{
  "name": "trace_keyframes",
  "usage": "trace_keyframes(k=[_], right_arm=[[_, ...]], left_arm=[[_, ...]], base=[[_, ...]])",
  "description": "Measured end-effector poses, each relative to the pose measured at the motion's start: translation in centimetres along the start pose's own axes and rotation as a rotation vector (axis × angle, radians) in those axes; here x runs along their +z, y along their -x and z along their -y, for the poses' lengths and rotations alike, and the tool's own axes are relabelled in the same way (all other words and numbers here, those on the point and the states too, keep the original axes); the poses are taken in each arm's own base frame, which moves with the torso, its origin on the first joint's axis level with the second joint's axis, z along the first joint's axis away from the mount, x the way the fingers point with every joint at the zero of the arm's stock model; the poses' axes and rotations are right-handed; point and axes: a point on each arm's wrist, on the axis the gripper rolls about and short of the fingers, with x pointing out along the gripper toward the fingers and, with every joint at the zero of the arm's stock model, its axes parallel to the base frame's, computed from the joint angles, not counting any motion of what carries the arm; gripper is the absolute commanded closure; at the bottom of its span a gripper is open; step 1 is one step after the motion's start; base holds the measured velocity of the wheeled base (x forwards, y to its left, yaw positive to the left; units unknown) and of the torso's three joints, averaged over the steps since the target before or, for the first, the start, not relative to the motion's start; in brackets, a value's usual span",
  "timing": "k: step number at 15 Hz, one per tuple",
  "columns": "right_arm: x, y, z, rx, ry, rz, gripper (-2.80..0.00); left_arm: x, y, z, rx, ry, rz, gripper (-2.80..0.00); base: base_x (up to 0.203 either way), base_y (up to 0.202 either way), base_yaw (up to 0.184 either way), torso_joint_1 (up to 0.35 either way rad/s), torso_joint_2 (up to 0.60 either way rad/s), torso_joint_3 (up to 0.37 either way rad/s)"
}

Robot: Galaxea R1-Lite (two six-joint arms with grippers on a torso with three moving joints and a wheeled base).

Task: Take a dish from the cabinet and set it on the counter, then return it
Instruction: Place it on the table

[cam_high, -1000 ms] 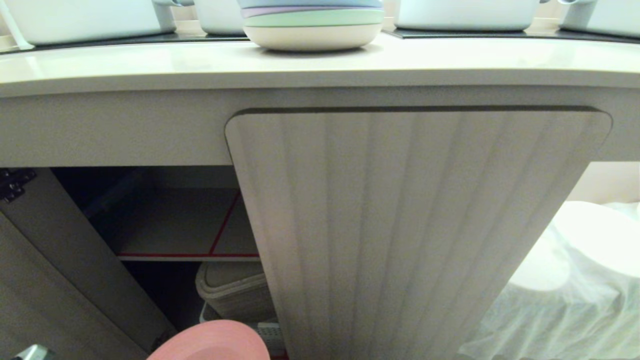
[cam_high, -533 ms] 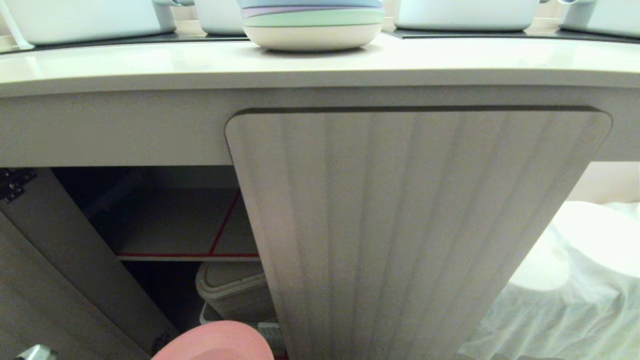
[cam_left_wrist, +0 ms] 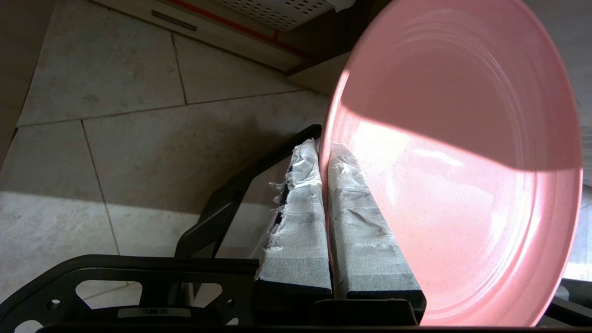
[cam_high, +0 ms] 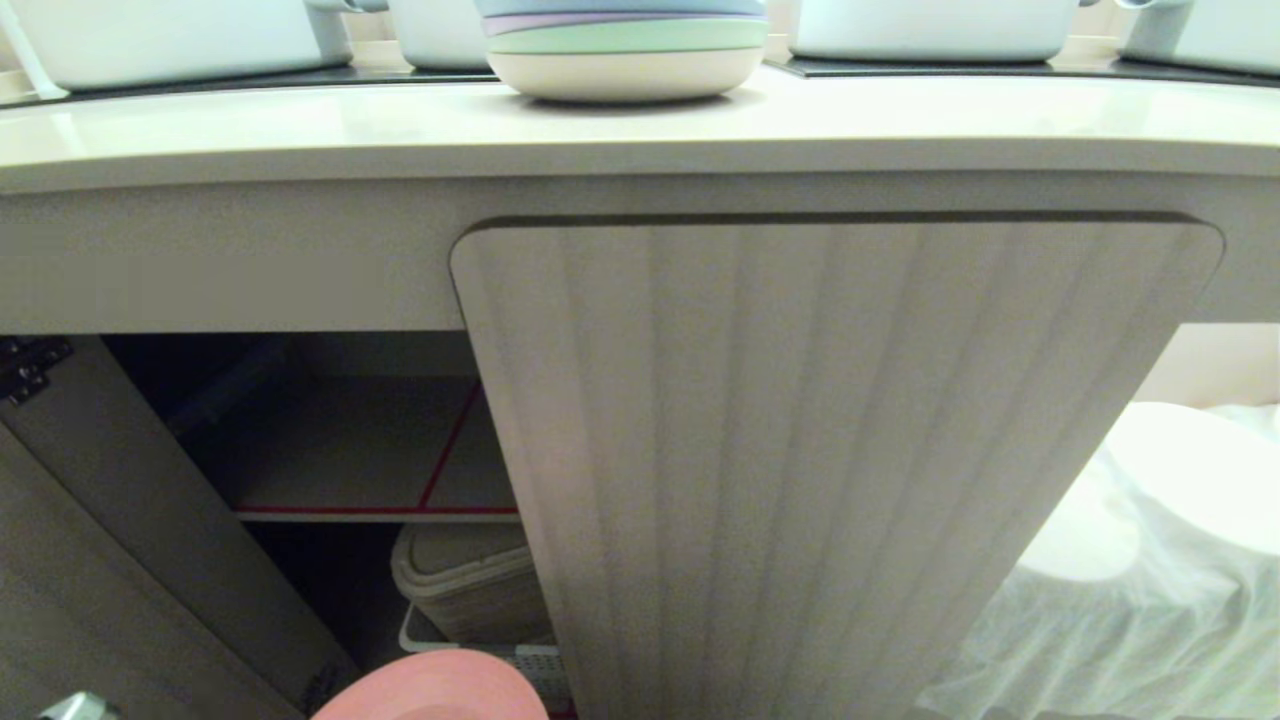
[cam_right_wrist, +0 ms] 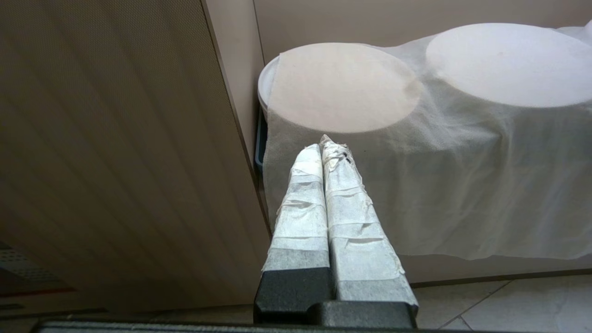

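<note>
**Pink plate pinched at its rim, low before the open cabinet**

Left gripper [cam_left_wrist: 319, 152], tape-wrapped fingers [cam_left_wrist: 300, 222] closed on the rim of the round, shallow, glossy pink dish [cam_left_wrist: 462, 162]; one finger on the plate's inner face, the other behind the rim. Dish held tilted over the pale tiled floor [cam_left_wrist: 138, 152], just in front of the cabinet's base; in the head view, only its upper arc visible [cam_high: 432, 688] at the bottom edge, below the grey red-edged shelf [cam_high: 350, 450]. Ribbed pale beige cabinet [cam_high: 800, 450]: left door swung open, right door shut. Cream-beige counter [cam_high: 300, 125] above, bearing a stack of pastel plates [cam_high: 625, 45] near its front edge. Right gripper [cam_right_wrist: 322, 144], fingers pressed together and empty, parked beside the shut door, pointing at white cloth-draped discs [cam_right_wrist: 342, 88].
</note>
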Motion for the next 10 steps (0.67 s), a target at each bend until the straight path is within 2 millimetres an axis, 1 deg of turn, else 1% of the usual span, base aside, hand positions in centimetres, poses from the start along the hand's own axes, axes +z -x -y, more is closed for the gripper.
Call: trace_keyframes(k=[10], right_arm=[[0.00,0.00,0.00,0.000,0.000,0.000,0.00]], left_arm=[[-0.19,-0.02,0.12,-0.013,-0.031,-0.022,0.00]], base=[[0.000,0.000,0.000,0.000,0.00,0.000]])
